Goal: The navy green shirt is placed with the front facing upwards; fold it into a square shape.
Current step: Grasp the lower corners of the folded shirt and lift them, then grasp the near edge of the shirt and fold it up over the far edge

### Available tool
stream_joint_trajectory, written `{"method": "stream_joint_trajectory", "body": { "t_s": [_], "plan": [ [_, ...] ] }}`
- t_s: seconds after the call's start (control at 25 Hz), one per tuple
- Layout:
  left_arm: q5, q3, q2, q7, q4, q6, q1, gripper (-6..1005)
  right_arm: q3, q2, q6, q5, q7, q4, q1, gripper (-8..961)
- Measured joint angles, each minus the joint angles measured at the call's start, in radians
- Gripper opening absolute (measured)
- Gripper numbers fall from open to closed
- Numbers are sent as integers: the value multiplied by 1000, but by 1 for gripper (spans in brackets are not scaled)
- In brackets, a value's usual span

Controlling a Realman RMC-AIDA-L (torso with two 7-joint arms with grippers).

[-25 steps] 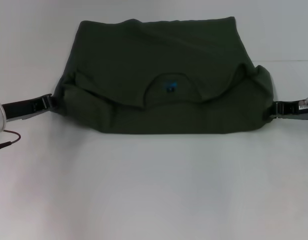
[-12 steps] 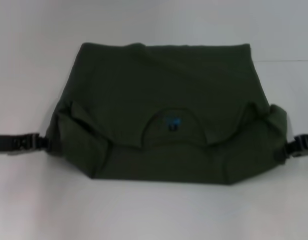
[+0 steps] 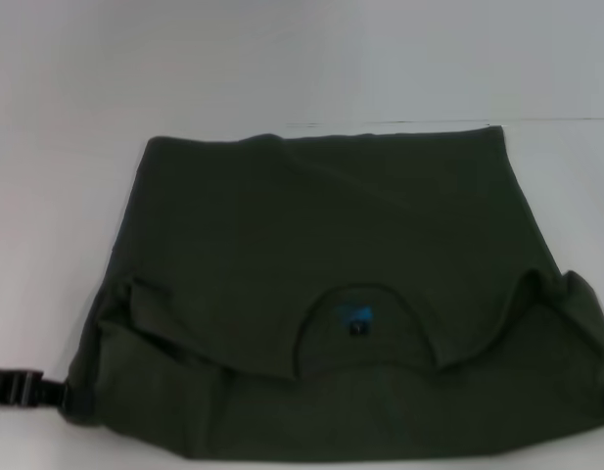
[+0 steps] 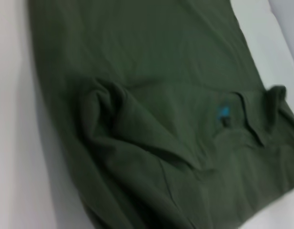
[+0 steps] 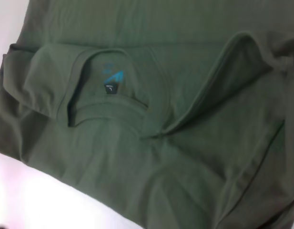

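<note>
Since a second ago the navy green shirt [image 3: 321, 294] has slid nearer on the worktop [image 3: 67, 117], fold intact; left claw [image 3: 49, 394] at its corner, grip unclear; right claw unseen.

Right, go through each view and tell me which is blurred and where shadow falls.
Head view: soft all over, the dark olive-green cotton shirt has fuzzy edges. Left wrist view: blurred too, with a faint shadow on the white table beside the cloth. Right wrist view: the sharpest, the small blue neck label shows clearly, with dark shadow under the folded flap.
</note>
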Motion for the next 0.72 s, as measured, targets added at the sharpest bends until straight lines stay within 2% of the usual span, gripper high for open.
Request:
{"method": "stream_joint_trajectory", "body": {
  "t_s": [0.16, 0.28, 0.36, 0.52, 0.72],
  "plan": [
    [35, 6, -2, 9, 5, 69, 3, -2, -7, 1, -33, -2, -34, 8, -17, 72],
    [44, -3, 2, 10, 1, 58, -13, -1, 11, 2, -20, 0, -45, 9, -18, 72],
    [37, -24, 9, 5, -9, 28, -36, -1, 44, 1, 10, 4, -43, 18, -7, 72],
    [36, -52, 38, -62, -100, -99, -122, -1, 135, -3, 114, 4, -7, 61, 45, 71],
    [45, -44, 54, -160, -162, -235, -209, -2, 214, 14, 219, 28, 20, 71, 105, 71]
  ]
}}
